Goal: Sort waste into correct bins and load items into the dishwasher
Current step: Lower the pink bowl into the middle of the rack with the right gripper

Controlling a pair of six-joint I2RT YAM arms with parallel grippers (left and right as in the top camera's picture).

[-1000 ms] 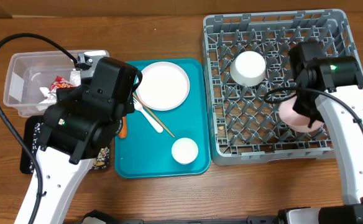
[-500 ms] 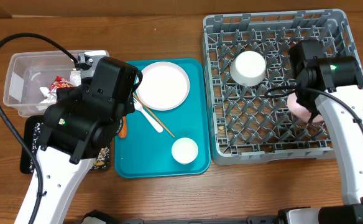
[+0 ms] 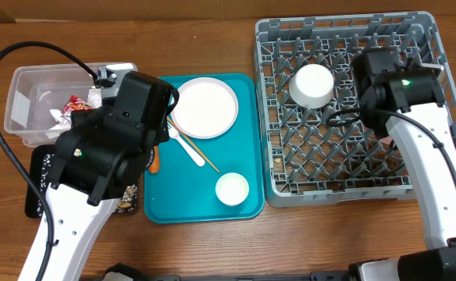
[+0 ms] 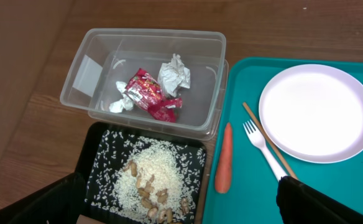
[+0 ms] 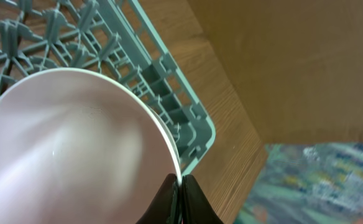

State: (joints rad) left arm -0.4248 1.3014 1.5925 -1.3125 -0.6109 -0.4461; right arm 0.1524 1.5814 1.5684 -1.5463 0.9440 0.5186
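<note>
We see two arms with smooth white plastic links and black boxy housings at the joints. On the left arm (image 3: 103,148) a thick black cable (image 3: 1,70) makes a wide loop. The right arm (image 3: 427,156) shows a small green light (image 3: 405,81) and a thinner black cable (image 3: 339,119). The left gripper (image 4: 178,193) has broad black fingers (image 4: 321,202).

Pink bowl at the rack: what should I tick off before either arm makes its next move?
1. Right gripper shut on the rim of the pink bowl: ok.
2. Bowl over the dish rack: ok.
3. Bowl seated between the rack's pegs: cannot tell; it is hidden in the overhead view.
4. Left gripper open and empty: ok.
5. All waste binned: not ok; the carrot lies on the teal tray.
</note>
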